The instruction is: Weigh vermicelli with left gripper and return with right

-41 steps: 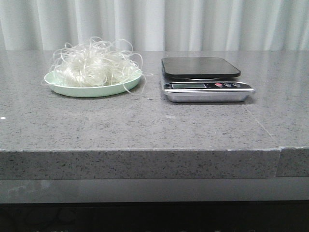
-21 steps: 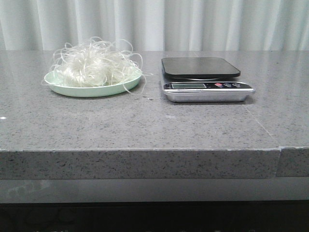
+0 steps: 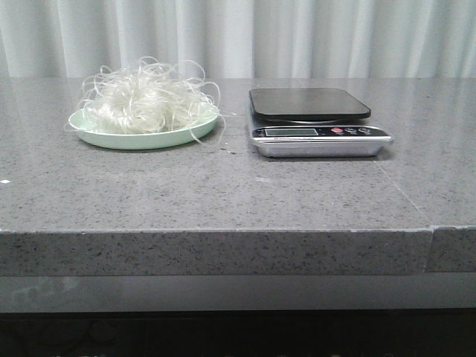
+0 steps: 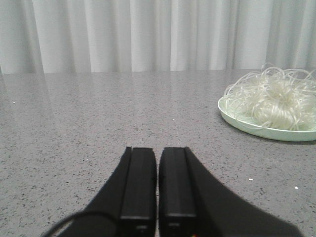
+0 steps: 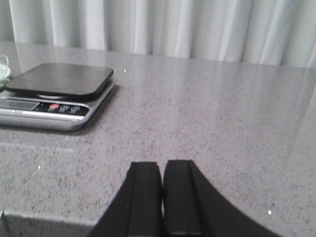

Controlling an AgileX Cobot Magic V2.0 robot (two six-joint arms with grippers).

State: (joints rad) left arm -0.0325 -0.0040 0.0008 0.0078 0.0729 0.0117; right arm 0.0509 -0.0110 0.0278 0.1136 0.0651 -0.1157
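Countertop (image 3: 223, 186): only wrist views show closed grippers (image 4: 158, 185).

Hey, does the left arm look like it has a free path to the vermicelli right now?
Probably yes. The left gripper, shut, has only bare counter between it and the vermicelli heaped on its plate.

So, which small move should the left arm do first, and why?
Probably open the left gripper and move toward the vermicelli. Its jaws are shut and empty, the clump lies on the plate, and the scale platform is bare.
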